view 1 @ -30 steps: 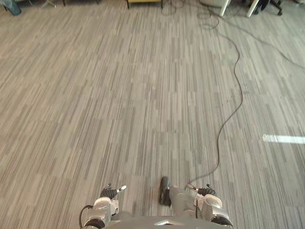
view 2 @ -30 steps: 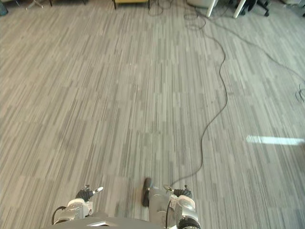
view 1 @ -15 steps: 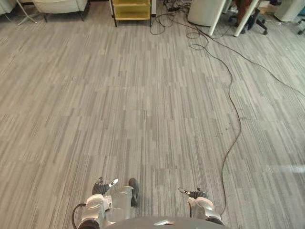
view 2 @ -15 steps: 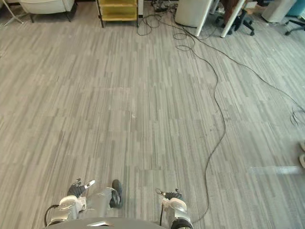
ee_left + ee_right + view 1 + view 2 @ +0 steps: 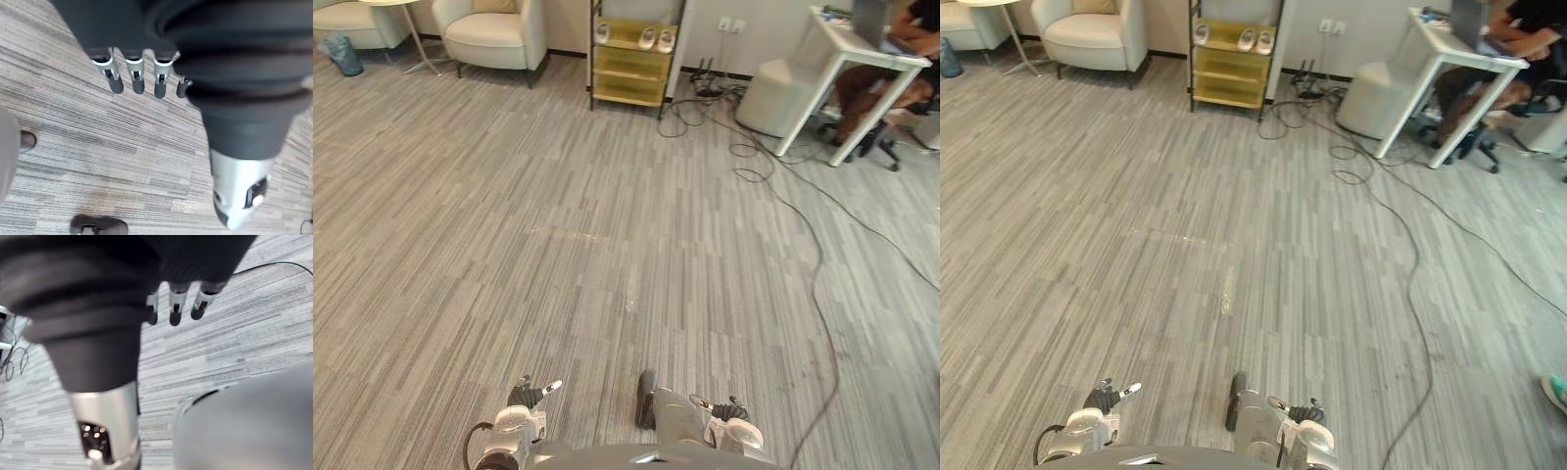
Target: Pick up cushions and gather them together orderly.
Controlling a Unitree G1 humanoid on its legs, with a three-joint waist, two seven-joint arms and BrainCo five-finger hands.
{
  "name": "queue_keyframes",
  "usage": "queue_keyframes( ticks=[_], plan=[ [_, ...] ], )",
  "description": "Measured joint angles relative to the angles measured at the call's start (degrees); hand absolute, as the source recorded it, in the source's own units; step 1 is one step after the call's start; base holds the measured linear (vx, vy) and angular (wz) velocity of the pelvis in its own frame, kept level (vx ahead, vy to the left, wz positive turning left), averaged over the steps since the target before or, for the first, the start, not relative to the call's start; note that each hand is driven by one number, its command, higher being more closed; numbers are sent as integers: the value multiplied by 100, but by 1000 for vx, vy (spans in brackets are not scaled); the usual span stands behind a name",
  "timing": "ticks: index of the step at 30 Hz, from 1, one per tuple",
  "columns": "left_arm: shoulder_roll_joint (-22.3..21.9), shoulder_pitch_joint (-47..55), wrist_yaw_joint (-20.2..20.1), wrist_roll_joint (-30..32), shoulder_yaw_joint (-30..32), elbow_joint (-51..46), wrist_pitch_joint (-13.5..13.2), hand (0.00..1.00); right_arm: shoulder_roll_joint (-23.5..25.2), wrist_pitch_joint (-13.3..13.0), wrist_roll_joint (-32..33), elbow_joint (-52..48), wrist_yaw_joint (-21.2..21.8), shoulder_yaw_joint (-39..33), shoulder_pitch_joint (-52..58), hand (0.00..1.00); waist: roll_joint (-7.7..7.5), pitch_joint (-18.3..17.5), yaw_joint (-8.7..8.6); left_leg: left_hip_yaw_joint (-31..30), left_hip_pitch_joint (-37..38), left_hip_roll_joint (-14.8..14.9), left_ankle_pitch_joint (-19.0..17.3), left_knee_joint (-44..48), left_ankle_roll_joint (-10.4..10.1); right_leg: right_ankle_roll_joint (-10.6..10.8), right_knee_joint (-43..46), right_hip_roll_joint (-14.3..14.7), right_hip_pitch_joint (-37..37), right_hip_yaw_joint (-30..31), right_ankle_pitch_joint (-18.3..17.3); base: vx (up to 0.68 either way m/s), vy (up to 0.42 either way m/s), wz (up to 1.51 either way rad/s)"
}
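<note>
Left hand and right hand low over grey carpet floor — fingers straight, holding nothing. Tan cushion far off on cream armchair, near yellow shelf — well apart from both hands.

The grey carpet floor lies bare from near to far across the left and middle, leaving wide room for either arm. The left hand and right hand hang with straight fingers over bare carpet. On the right, 2 black cables snake across the carpet. Along the far edge stand an armchair, a yellow shelf, a white stool and a desk with a seated person.
</note>
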Motion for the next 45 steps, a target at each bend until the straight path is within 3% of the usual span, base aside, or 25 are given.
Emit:
queue_keyframes(
  ticks=[2,4,5,7,8,9,13,16,17,19,21,23,26,27,28,29,31,34,35,37,40,42,43,44,45],
  plan=[
    [10,52,1,-21,-68,-128,-41,0,19,1,6,8,-1,105,4,0,-23,-18,28,317,-462,53,-66,-319,109,49,-484,-9,446,18,28,426,-43,-7],
    [24,51,3,-114,-91,-178,-69,0,46,24,7,78,-3,74,-15,0,-29,-14,119,649,-807,46,-134,-1475,201,152,-918,-36,840,86,95,393,51,-19],
    [61,46,2,-128,-116,-178,-79,0,57,37,5,172,-4,18,-47,0,-78,17,185,788,-817,-107,-71,-2816,154,206,-1130,-149,1062,112,102,433,129,-22],
    [83,47,5,-141,-152,-181,-107,0,80,43,5,164,-9,-80,-42,0,-136,31,205,771,-751,-361,418,-4302,149,386,-1264,-322,1265,165,-2,516,241,-23],
    [82,62,4,-178,-171,-167,-107,0,81,46,4,168,-21,-73,1,0,-159,34,231,737,-683,-498,1169,-4753,153,559,-1347,-427,1463,219,-112,452,256,-22],
    [136,49,3,-195,-212,-164,-108,0,109,52,4,174,-33,-34,20,0,-278,24,248,779,-574,-693,1325,-4795,341,594,-1382,-564,1560,295,-144,372,209,-11],
    [331,12,-32,-247,-330,-150,-110,0,338,48,-1,174,-10,-39,88,0,-515,-39,275,795,-665,-868,487,-3928,622,531,-1137,-870,1619,588,70,465,280,6],
    [380,12,-57,-240,-492,-58,-103,0,325,25,-6,168,21,-65,113,0,-561,-84,260,883,-404,-968,-141,-3578,705,798,915,-1092,911,873,-43,348,212,-7],
    [447,-13,-96,-220,-577,7,-97,0,319,-9,-8,114,24,-48,104,0,-581,-90,176,907,-285,-1005,-322,-3474,752,1033,2348,-1173,258,1065,111,371,149,8],
    [513,-45,-106,-217,-627,98,-40,0,286,-32,-6,43,26,-17,67,0,-623,-20,97,904,110,-1120,-477,-3537,768,1012,3962,-1226,-508,1083,12,400,107,11],
    [513,-81,-105,-216,-648,100,-9,0,261,-38,-5,-58,24,-19,87,0,-626,14,63,914,570,-1132,-584,-3737,765,868,4465,-1207,-954,740,-215,300,13,4],
    [507,-79,-106,-219,-665,106,14,0,252,-82,-6,-85,21,36,76,0,-636,20,-4,920,993,-1126,-658,-4044,688,675,4137,-1211,-1384,96,-450,309,-49,1],
    [450,-107,-106,-219,-672,110,15,0,192,-95,-5,-68,18,31,1,0,-624,41,-33,1075,1513,-1103,-662,-4546,559,367,2221,-1144,-1687,-832,-433,325,-99,-16],
    [448,-113,-105,-215,-689,128,14,0,194,-86,-6,-60,14,28,1,0,-624,44,-42,1099,1604,-1102,-670,-4657,465,303,1558,-1040,-1695,-936,-243,363,-138,-6],
    [461,-122,-106,-204,-713,164,11,0,198,-70,-7,-54,13,18,20,0,-649,34,-58,1033,1731,-1133,-713,-4804,343,182,859,-884,-1648,-840,263,488,-200,8],
    [430,-138,-99,-183,-705,202,9,0,179,-65,14,-54,19,-92,112,0,-647,24,-77,924,1899,-1116,-783,-4898,218,-76,869,-795,-1609,-703,646,435,-181,14],
    [286,-121,-109,-88,-709,277,10,0,24,-78,17,-59,7,-198,93,0,-321,0,-108,767,1897,-922,-731,-4712,134,-79,943,-652,-1519,-838,299,427,-195,20],
    [164,-196,-123,-9,-657,234,9,0,-32,-102,111,-71,2,-182,73,0,-78,92,-139,205,779,-310,-456,-2081,-64,-149,858,-439,-1089,-1069,-20,393,-216,26],
    [164,-175,-124,5,-653,160,8,0,-49,-96,116,-53,-9,-171,73,0,-52,107,-101,82,471,-102,-441,-1205,-87,-183,805,-318,-844,-1082,-111,273,-84,-19],
    [186,-133,-124,8,-662,44,5,0,-41,-96,135,-29,-16,-57,81,0,-97,143,-51,80,140,78,-478,-557,-19,-211,682,-198,-442,-1011,-240,297,-78,-36],
    [176,-134,-123,11,-723,-63,0,0,-13,-80,160,-41,-17,-12,61,0,-100,140,-4,82,-247,21,-549,-1274,101,-121,428,-126,-157,-678,-256,246,3,-61],
    [168,-141,-120,81,-769,-74,-12,0,-2,-50,154,-34,-22,-19,42,0,-112,142,39,-328,-246,-281,-532,-2853,89,11,335,-126,-140,-268,-207,220,153,-91],
    [163,-142,-121,117,-778,-67,-15,0,-2,-36,153,-35,-28,-19,35,0,-112,141,38,-575,-202,-397,-412,-3386,73,75,322,-128,-156,-127,-198,231,245,-90],
    [158,-147,-121,136,-790,-55,-24,0,-9,-14,136,-29,-53,-18,9,0,-105,137,28,-822,-132,-526,150,-3845,-12,199,325,-113,-163,42,-197,194,216,-81],
    [185,-165,-121,164,-812,-13,-42,0,33,11,122,-1,-65,-14,9,0,-167,96,29,-745,-10,-617,185,-3941,-78,334,231,-140,-123,229,-123,152,157,-58]
  ],
)
